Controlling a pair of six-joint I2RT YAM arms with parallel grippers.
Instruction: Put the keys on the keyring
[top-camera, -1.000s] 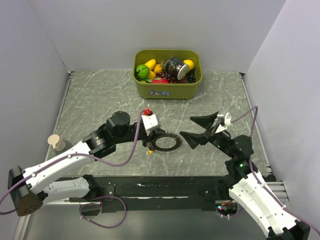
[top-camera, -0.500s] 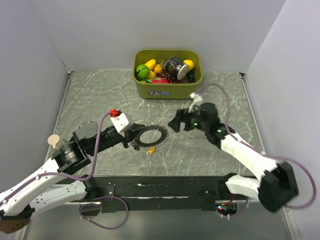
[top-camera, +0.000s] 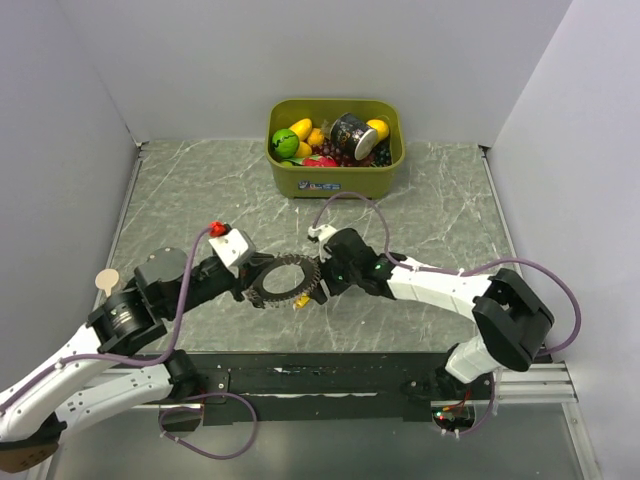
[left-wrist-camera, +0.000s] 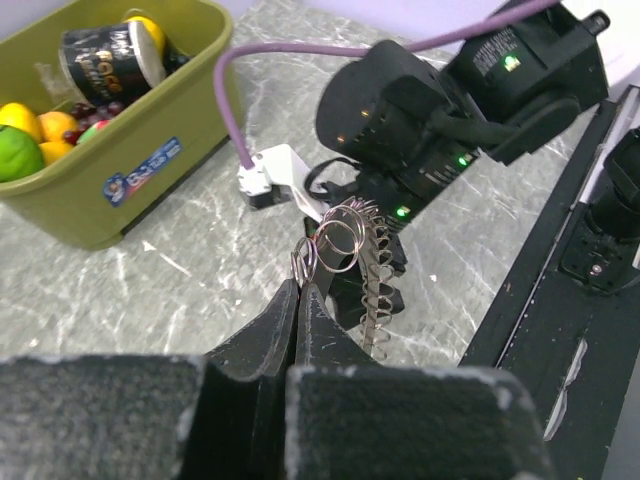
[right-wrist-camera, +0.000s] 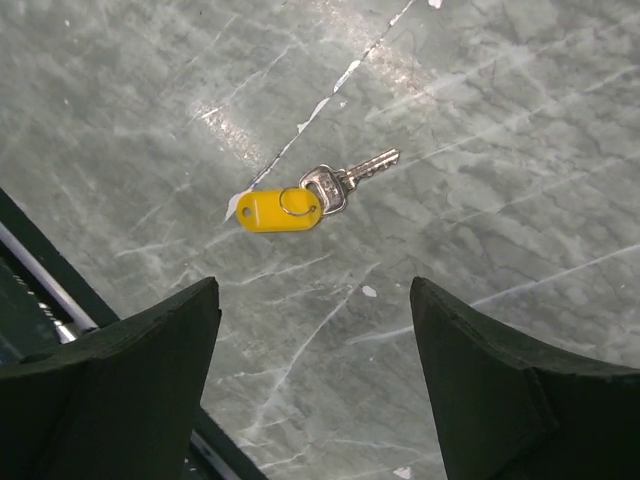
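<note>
Grey-veined marble covers the tabletop (top-camera: 180, 200). At the left, the black-and-white left arm (top-camera: 150, 290) reaches toward the middle. Its left pincer (top-camera: 254, 288) is pressed together on the near-left rim of the large flat black keyring with silver wire loops around its rim (top-camera: 287, 280). In the left wrist view the two black fingers (left-wrist-camera: 280, 320) meet with no gap. The keyring (left-wrist-camera: 372, 270) stands out from their tips nearly edge-on, and a few thin plain wire loops (left-wrist-camera: 338, 238) sit on it beside the grip. The far rim is clear of the tabletop.

Just beside the keyring's near edge, a small silver key with a yellow plastic tag (top-camera: 300, 301) lies flat on the marble. It is not on the keyring.

Further back, against the rear wall, stands an olive-green plastic bin (top-camera: 335, 182) holding toy fruit (top-camera: 285, 140) and a dark printed can (top-camera: 350, 132).

Right of the keyring, the right pincer (top-camera: 318, 285) hangs over the key with its fingers spread and nothing between them. The right wrist view looks straight down. The key (right-wrist-camera: 290, 205) lies on the tabletop (right-wrist-camera: 500, 150) with its blade pointing up and right, framed by the two dark fingers (right-wrist-camera: 130, 370), which do not touch it. Behind the pincer, the right arm (top-camera: 440, 288) stretches back to its base at the near right.
</note>
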